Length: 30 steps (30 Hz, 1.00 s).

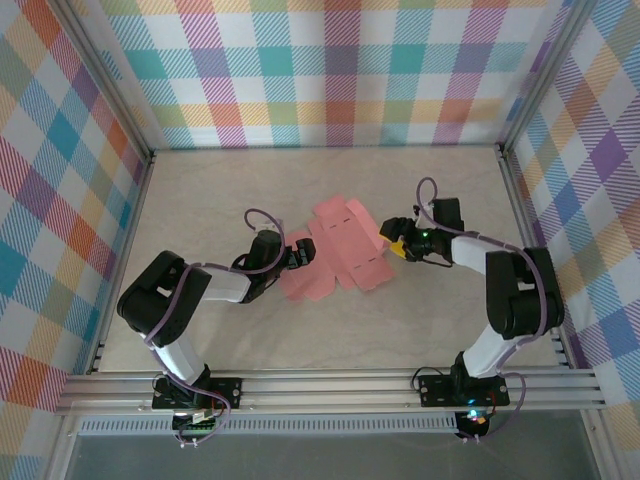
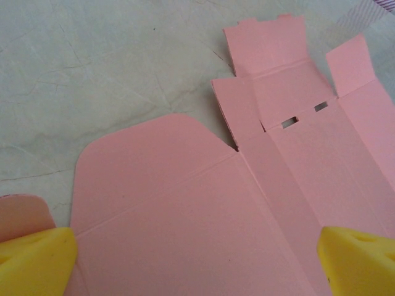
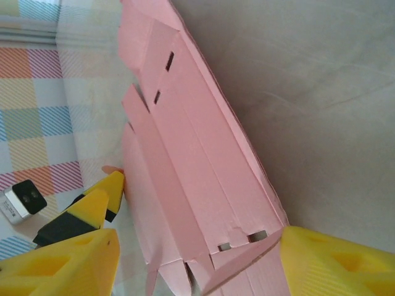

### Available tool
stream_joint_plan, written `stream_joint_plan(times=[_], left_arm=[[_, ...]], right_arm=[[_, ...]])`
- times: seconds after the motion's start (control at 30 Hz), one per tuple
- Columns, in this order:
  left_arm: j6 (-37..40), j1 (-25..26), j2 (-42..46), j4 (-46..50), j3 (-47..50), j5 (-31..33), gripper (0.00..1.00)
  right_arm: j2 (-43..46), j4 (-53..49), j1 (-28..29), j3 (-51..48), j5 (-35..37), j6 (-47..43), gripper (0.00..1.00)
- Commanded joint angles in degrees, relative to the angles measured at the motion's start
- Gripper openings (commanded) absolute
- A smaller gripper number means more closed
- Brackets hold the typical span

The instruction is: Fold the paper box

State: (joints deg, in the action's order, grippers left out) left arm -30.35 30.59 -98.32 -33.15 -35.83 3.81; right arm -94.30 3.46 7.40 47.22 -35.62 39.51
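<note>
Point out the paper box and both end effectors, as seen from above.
paper box (image 1: 340,248): top view, on its central panel.
left end effector (image 1: 303,256): top view, midway between its fingertips.
right end effector (image 1: 393,238): top view, midway between its fingertips.

The paper box (image 1: 335,255) is a salmon-pink die-cut sheet of thin card, not yet folded up, lying spread out near the middle of the table (image 1: 200,190). Crease lines divide it into long panels with tabs and flaps around the edges. In the left wrist view the paper box (image 2: 203,209) shows a broad flap with rounded corners flat on the surface and two small slots farther along. In the right wrist view the paper box (image 3: 197,185) appears tilted, one long edge seemingly lifted off the table.
</note>
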Motion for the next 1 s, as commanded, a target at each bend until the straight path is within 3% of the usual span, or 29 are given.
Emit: stream_joint_plan(times=[0.0,0.27,0.4,0.7,0.97], left_arm=[[-1.93,-0.36,-3.61,11.09,1.82,-4.38,1.0],[-1.16,-0.53,-2.75,12.62,2.07,-3.19,1.0],[-0.11,-0.79,-2.65,13.31,1.66,-3.88,1.0],[1.01,-2.33,-3.68,13.38,1.04,-6.86,1.0],[0.93,-2.64,-4.51,12.59,1.12,-7.83,1.0]], right_arm=[[3.27,-1.41,0.34,-1.16,4.23,-3.28,0.69],[1.7,-11.29,0.34,4.98,14.78,-14.14,0.81],[-2.11,-14.36,0.34,8.71,15.35,-19.84,0.79],[-7.19,-15.08,0.34,9.93,5.87,-10.54,0.78],[-10.56,-14.08,0.34,11.94,-0.66,-13.22,0.77]])
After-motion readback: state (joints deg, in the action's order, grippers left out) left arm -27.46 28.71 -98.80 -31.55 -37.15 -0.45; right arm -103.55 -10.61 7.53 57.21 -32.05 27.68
